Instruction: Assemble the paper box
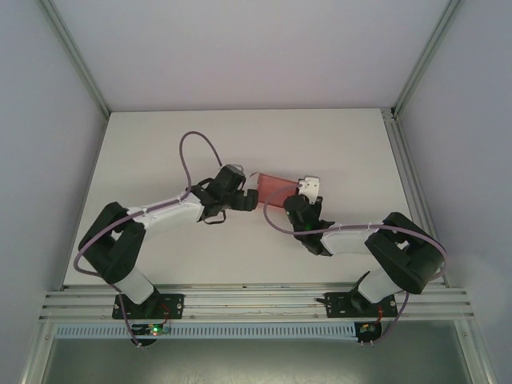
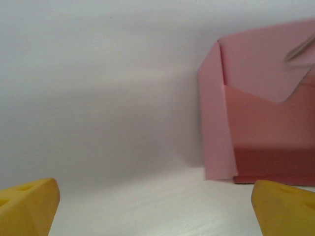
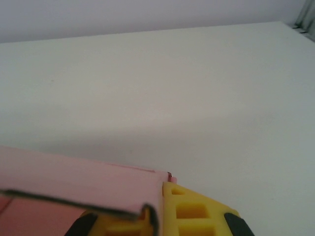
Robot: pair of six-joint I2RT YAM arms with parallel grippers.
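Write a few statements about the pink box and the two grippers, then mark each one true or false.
1. The paper box sits between the two arms' grippers above the table. True.
2. The left gripper is clamped on the box. False: its yellow fingers stand wide apart, and the box is ahead of them, to the right.
3. The box lies as a flat, unfolded sheet. False: in the left wrist view it is held above the table with walls folded up and a side flap.
4. In the right wrist view, pink card lies right against a yellow finger of the right gripper. True.
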